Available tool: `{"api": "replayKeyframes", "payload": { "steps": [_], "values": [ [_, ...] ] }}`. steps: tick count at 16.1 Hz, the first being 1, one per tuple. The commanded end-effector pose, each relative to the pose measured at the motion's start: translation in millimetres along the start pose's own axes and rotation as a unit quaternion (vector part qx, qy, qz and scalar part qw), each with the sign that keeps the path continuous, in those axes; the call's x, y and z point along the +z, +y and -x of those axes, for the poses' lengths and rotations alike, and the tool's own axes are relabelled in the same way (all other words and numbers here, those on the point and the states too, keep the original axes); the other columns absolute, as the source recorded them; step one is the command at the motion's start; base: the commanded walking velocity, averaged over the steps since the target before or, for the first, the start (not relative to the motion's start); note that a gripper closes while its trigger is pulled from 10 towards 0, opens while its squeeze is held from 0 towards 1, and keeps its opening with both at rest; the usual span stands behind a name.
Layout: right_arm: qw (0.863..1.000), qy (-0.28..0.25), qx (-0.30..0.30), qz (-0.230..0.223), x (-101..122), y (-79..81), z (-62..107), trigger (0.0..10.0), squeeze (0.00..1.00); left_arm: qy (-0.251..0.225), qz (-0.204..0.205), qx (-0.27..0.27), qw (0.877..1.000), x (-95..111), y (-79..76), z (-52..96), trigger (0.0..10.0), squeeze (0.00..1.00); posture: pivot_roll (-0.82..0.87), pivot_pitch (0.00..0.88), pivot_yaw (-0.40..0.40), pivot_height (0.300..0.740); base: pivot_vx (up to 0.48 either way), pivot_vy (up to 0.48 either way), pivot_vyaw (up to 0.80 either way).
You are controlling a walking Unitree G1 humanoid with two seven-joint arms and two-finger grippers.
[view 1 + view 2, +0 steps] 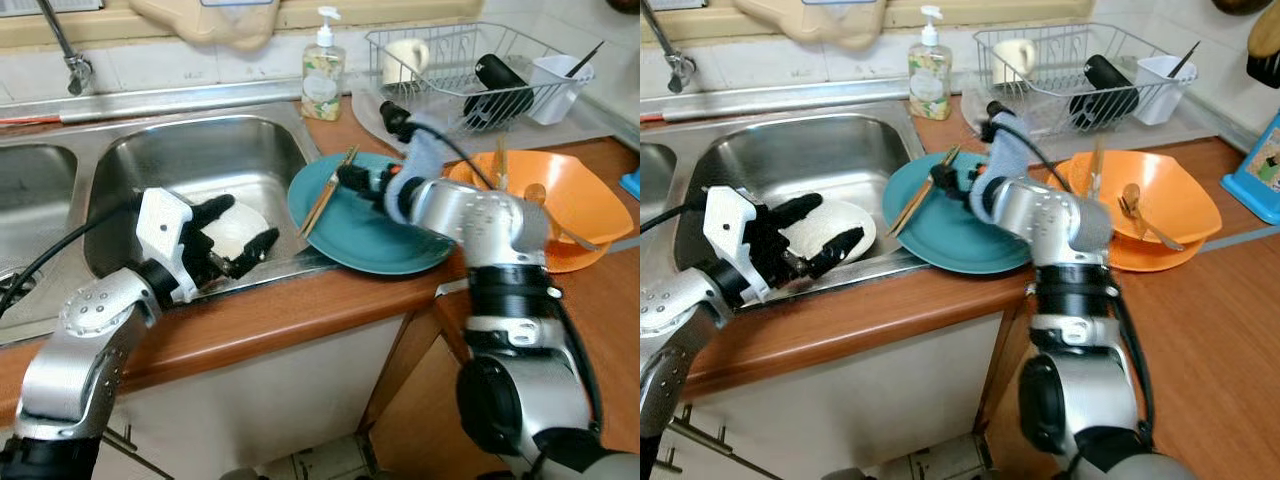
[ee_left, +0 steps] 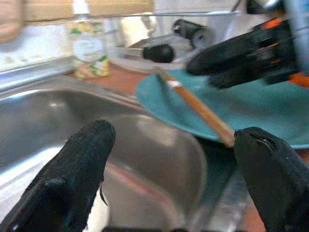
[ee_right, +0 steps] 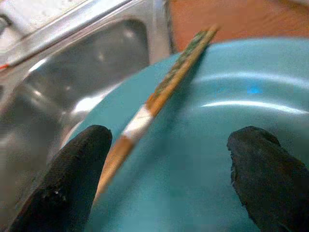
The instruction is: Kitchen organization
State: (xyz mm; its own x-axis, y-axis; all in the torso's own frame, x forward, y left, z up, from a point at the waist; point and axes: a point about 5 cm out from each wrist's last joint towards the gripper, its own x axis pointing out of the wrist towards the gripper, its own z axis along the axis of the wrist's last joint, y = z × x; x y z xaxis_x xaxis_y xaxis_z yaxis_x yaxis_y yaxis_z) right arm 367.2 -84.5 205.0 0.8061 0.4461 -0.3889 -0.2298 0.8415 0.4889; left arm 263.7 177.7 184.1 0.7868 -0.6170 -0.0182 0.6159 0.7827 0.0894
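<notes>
Item: chopsticks [image 1: 328, 192] lying on teal plate [image 1: 370, 235] by sink [image 1: 200, 165]. Right gripper [image 3: 164, 179] fingers apart over them; left gripper [image 1: 232, 232] apart. We judge risk: sticks roll off into sink.

My left silver arm [image 1: 85, 345] rises from the lower left with the elbow bent and the forearm angled up and inward. Its white wrist housing [image 1: 163, 238] carries my left gripper [image 1: 237, 226], whose two long black fingers [image 2: 72, 181] are spread wide apart and hold nothing.

My right silver arm [image 1: 500, 300] stands upright at the right, dark joint segments stacked below a polished elbow, from which the forearm turns inward toward the left arm. A grey plastic bracket [image 1: 418, 165] with a black cable is mounted at the wrist. My right gripper [image 3: 164, 159] points left and slightly down, its two black fingers [image 3: 67, 181] parted widely, with nothing clamped between them.
</notes>
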Motion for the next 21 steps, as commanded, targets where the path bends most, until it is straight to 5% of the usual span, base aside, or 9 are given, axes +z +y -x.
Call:
{"api": "replayKeyframes", "payload": {
  "steps": [1,4,5,6,7,10,12,21],
  "values": [
    [1.0,-0.008,0.017,-0.024,7.7,5.6,-3.8,10.0,0.0,0.005,0.002,-0.022,1.0,2.0,-5.4,2.0,10.0,0.0,-0.04,0.0,-0.019,0.74,0.0,0.0,0.0],
    [0.998,-0.005,0.037,-0.048,6.9,13.0,-13.9,10.0,0.0,0.01,0.006,-0.028,1.0,2.0,-6.8,3.8,10.0,0.0,-0.04,0.0,-0.019,0.74,0.0,0.0,0.0],
    [0.998,0.001,0.043,-0.05,4.7,14.8,-17.1,8.5,0.0,0.011,0.007,-0.029,0.999,1.6,-7.6,3.3,10.0,0.0,-0.04,0.0,-0.021,0.74,0.0,0.0,0.0],
    [0.998,0.007,0.041,-0.049,2.1,14.8,-19.6,4.9,0.0,0.012,0.007,-0.03,0.999,1.1,-8.5,3.0,10.0,0.0,-0.04,0.0,-0.021,0.74,0.0,0.0,0.0],
    [0.998,0.011,0.04,-0.05,0.3,14.3,-21.7,3.7,0.0,0.012,0.008,-0.031,0.999,1.1,-9.2,3.0,10.0,0.0,-0.04,0.0,-0.024,0.74,0.0,0.0,0.0],
    [0.998,0.018,0.037,-0.056,-2.6,11.3,-26.1,2.4,0.0,0.014,0.01,-0.032,0.999,0.9,-10.2,3.7,10.0,0.0,-0.03,0.0,-0.031,0.74,0.0,0.0,0.0],
    [0.997,0.019,0.04,-0.066,-3.8,9.6,-28.2,0.0,0.0,0.014,0.011,-0.033,0.999,0.6,-11.4,3.9,10.0,0.0,-0.03,0.0,-0.033,0.74,0.0,0.0,0.0],
    [0.994,0.022,0.057,-0.088,-10.7,4.7,-33.2,0.0,0.0,0.019,0.011,-0.034,0.999,-2.8,-13.3,2.2,10.0,0.0,-0.04,0.0,-0.038,0.74,0.0,0.0,0.0]
  ]
}}
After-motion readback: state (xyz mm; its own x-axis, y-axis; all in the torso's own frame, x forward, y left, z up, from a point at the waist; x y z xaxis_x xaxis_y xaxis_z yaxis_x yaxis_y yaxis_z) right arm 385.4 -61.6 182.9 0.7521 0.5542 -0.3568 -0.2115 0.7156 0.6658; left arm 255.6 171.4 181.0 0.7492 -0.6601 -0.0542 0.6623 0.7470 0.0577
